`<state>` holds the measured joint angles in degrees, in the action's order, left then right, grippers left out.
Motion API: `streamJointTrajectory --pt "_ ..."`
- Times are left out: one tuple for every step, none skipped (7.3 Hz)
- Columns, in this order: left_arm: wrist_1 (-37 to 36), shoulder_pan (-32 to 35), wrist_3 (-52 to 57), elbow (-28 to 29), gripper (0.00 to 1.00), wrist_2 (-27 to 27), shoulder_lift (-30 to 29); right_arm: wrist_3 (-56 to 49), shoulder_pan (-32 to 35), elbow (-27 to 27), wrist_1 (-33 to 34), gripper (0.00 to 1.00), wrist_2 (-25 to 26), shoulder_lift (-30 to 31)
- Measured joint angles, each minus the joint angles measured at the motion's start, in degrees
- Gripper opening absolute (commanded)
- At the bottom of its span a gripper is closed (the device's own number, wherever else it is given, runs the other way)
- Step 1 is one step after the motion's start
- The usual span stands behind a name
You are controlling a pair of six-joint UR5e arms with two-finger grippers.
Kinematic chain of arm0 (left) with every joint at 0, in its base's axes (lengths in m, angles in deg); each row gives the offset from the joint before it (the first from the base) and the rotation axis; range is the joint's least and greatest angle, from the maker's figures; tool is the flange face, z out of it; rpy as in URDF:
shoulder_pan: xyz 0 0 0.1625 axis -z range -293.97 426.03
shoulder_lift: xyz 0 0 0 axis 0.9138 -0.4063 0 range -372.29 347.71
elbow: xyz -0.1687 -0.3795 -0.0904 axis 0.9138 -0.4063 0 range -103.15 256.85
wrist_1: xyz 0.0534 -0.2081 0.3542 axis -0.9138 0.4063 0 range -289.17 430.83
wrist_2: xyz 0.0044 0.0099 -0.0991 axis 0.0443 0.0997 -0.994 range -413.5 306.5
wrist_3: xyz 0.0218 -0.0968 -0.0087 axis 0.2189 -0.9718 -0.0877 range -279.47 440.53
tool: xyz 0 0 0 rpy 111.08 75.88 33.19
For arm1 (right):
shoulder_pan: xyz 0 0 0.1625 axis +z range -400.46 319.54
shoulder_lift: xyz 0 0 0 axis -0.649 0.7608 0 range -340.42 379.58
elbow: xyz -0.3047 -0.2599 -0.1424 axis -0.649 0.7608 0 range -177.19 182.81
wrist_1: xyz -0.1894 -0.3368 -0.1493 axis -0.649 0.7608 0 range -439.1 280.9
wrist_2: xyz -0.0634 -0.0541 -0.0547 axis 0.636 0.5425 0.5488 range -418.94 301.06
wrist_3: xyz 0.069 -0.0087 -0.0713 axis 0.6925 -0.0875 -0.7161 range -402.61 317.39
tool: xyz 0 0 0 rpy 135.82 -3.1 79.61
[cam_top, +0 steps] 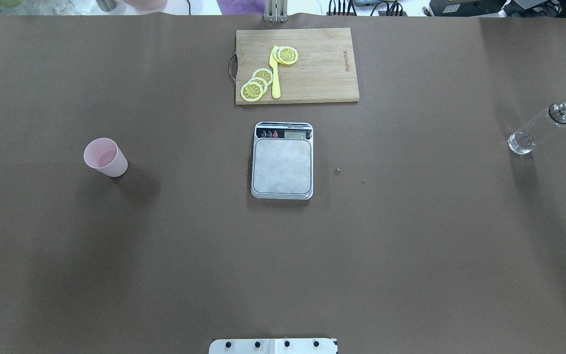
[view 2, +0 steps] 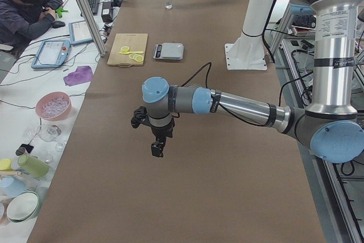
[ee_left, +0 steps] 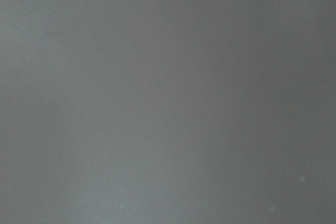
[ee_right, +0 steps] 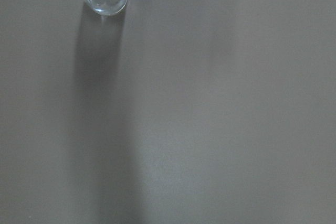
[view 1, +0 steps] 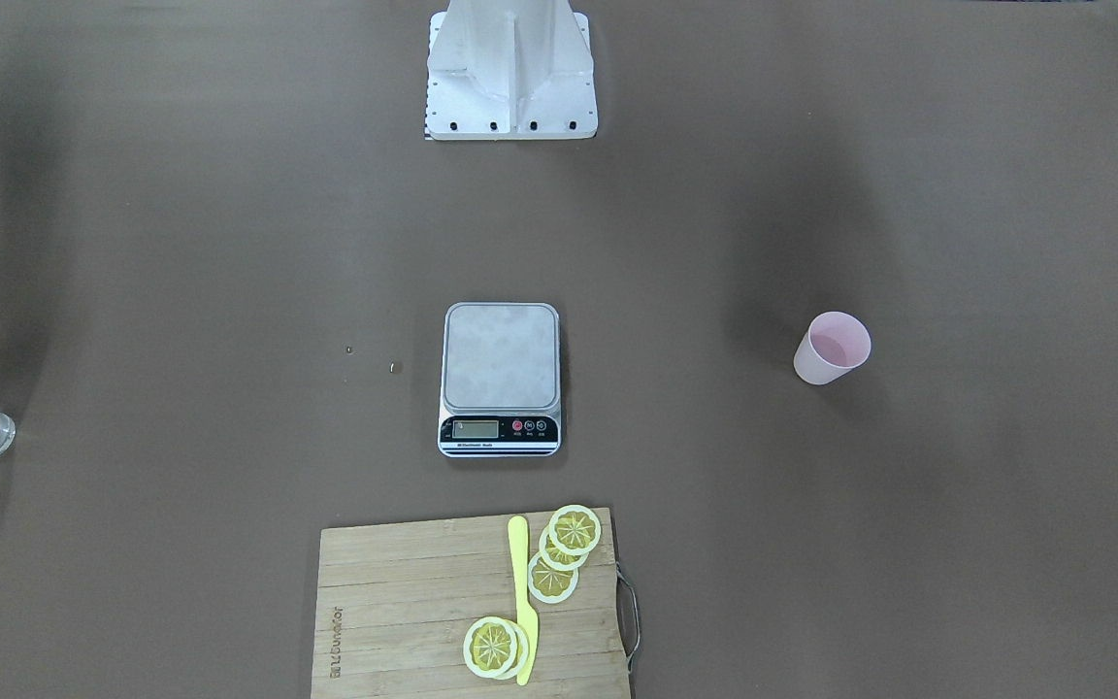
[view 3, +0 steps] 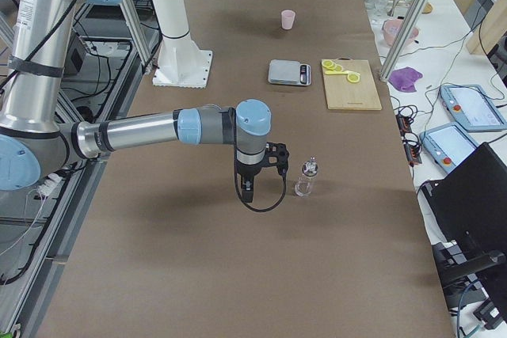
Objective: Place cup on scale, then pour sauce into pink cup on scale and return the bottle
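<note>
You had the small pale pink plastic cup [cam_top: 105, 157] upright well left of the brushed-steel digital scale [cam_top: 282, 164], and the clear cylindrical bottle [cam_top: 541, 129] well right. The left gripper [view 2: 157, 149] and the right gripper [view 3: 249, 190] hung above the brown table [cam_top: 410, 246]; you could not tell whether either was clenched or released.

Overhead view: rectangular steel-topped digital kitchen scale [cam_top: 282, 167] lies flat at table centre, black display strip with LCD and round buttons on its 12 o'clock edge. At its 9 o'clock, well apart, pale pink tapered plastic cup [cam_top: 105, 157] stands upright, mouth up. Around 3 o'clock, well apart, clear cylindrical bottle [cam_top: 541, 128] stands upright, silver pourer spout on top.
</note>
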<state>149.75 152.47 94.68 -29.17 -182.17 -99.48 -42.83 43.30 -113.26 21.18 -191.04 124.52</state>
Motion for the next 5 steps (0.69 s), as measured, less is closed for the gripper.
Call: streamJointTrajectory --pt "0.0 0.0 0.0 -0.1 0.98 0.0 -0.1 0.0 0.0 0.0 0.0 1.0 -0.2 0.0" --pt "0.0 0.0 0.0 -0.3 0.98 0.0 -0.1 0.0 0.0 0.0 0.0 1.0 -0.4 0.0" --pt "0.0 0.0 0.0 -0.8 0.98 0.1 -0.1 0.0 0.0 -0.1 0.0 1.0 -0.5 0.0" --pt "0.0 0.0 0.0 -1.5 0.98 0.2 -0.2 0.0 0.0 -0.2 -0.1 1.0 -1.2 -0.2" --pt "0.0 0.0 0.0 -2.0 0.98 0.2 -0.3 0.0 0.0 -0.5 -0.2 1.0 -2.3 -0.4"
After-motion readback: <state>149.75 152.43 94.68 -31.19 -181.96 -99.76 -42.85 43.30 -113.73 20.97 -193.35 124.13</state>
